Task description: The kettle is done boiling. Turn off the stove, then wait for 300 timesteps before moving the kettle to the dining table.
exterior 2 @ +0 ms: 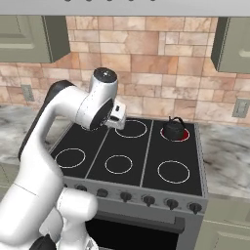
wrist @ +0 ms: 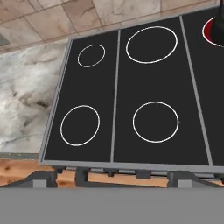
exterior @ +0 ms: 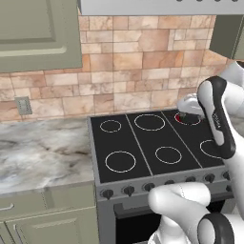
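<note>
The black kettle (exterior 2: pixel 174 129) stands on the stove's back right burner (exterior 2: pixel 183 137), which glows red. In the hand view only the kettle's dark edge (wrist: pixel 218 27) shows at the top right, over the red ring. The stove (exterior 2: pixel 128 146) has a black glass top with white ring burners and a row of dark front knobs (exterior 2: pixel 148 199). My gripper (exterior 2: pixel 118 118) hovers open above the middle of the cooktop, left of the kettle, and holds nothing. In the left base view my arm hides the kettle on the red burner (exterior: pixel 187 118). The dining table is out of view.
Marble counters flank the stove on the left (exterior: pixel 43 152) and right (exterior 2: pixel 224 151). A stone tile wall (exterior 2: pixel 146 63) runs behind it, with sage cabinets (exterior: pixel 38 33) and a hood above. My own forearm (exterior: pixel 217 119) stands over the stove's right side.
</note>
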You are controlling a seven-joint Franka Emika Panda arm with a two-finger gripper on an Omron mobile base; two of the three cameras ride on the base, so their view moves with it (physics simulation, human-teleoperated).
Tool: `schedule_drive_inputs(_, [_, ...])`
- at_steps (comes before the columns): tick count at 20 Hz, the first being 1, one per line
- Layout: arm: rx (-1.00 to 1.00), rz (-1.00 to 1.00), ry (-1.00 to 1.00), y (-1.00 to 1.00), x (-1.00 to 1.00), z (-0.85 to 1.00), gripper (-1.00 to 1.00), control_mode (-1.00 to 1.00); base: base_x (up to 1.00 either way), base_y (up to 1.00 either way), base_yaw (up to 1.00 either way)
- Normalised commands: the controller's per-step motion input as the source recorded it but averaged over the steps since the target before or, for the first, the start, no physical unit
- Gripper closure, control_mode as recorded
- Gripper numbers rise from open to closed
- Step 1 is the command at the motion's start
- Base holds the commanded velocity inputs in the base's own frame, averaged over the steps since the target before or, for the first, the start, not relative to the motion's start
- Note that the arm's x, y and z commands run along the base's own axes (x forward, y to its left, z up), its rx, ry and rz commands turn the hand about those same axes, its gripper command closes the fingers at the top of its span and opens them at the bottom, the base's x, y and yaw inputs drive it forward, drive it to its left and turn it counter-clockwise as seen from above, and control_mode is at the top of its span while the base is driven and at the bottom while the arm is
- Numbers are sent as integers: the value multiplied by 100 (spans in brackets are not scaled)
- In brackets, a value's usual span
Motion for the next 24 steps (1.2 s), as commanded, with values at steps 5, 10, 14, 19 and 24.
schedule_drive_inputs(5, [3, 0, 0, -24, -11, -12, -100, -100, 0, 0, 0])
schedule_drive_inputs(10, [0, 1, -2, -17, -11, -13, -100, -100, 0, 0, 0])
schedule_drive_inputs(14, [0, 4, -13, -41, -34, -15, -100, -100, 0, 0, 0])
schedule_drive_inputs(19, [0, 5, -16, -46, -33, -18, -100, -100, 0, 0, 0])
schedule_drive_inputs(24, [0, 6, -16, -38, -26, -21, -100, -100, 0, 0, 0])
